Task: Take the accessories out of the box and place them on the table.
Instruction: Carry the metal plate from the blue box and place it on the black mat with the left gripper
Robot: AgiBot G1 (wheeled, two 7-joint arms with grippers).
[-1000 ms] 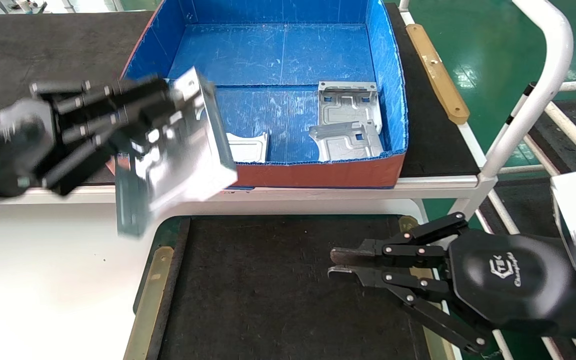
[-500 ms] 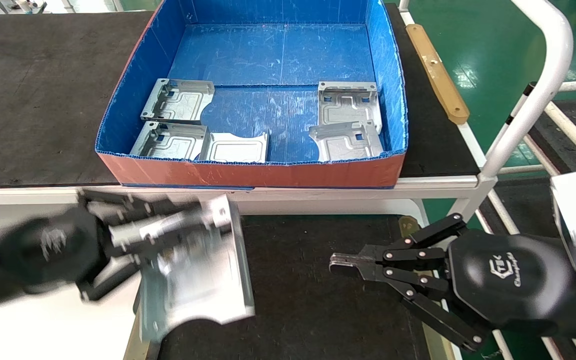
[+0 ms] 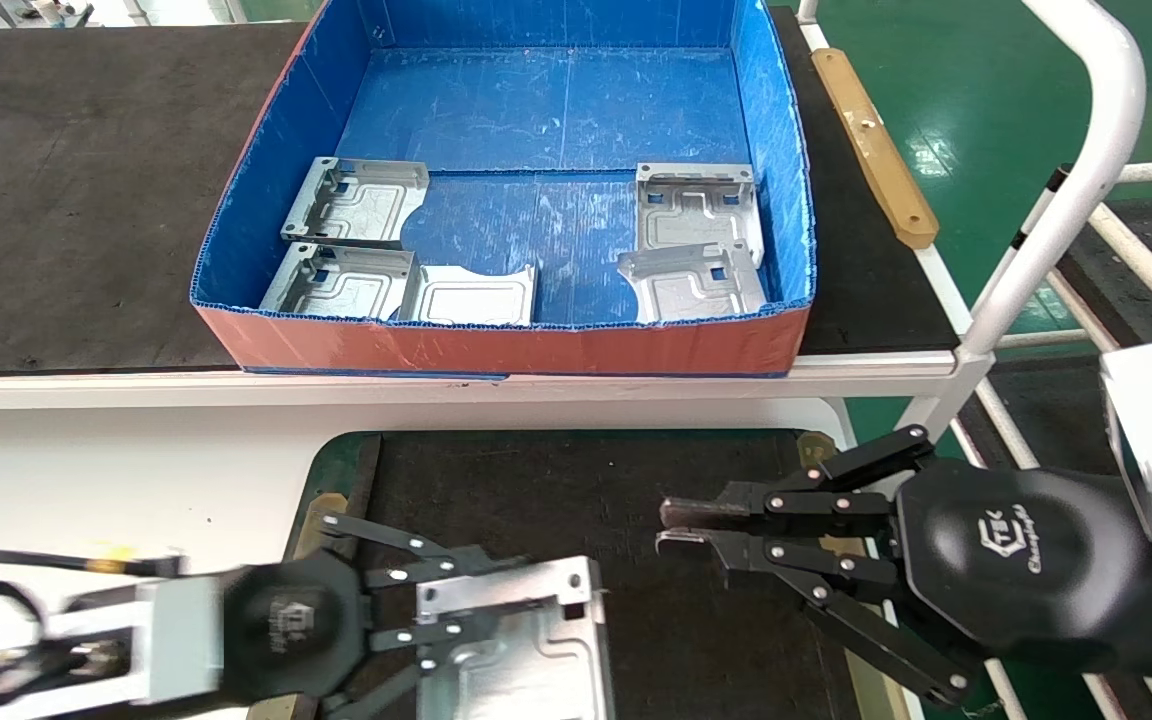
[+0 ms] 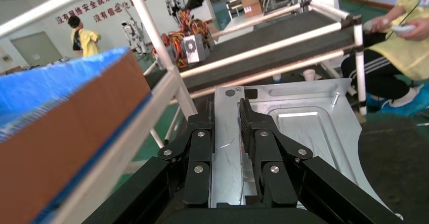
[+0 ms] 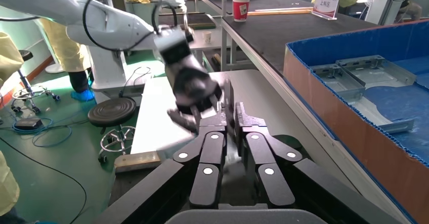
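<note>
The left gripper (image 3: 456, 620) clamps a silver plate (image 3: 536, 650) low over the table's black mat (image 3: 586, 480); the right gripper (image 3: 671, 528), nearly closed, hovers beside it.

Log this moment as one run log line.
left claw: shut on plate | low over mat | right claw: idle | box: five plates

1. We see bare mat on the worktop (image 3: 576, 500) toward 12 o'clock of the held plate (image 3: 526, 650).
2. The right end effector (image 3: 671, 528) blocks the 3 o'clock side.
3. The box (image 3: 506, 350) walls off 12 o'clock.
</note>
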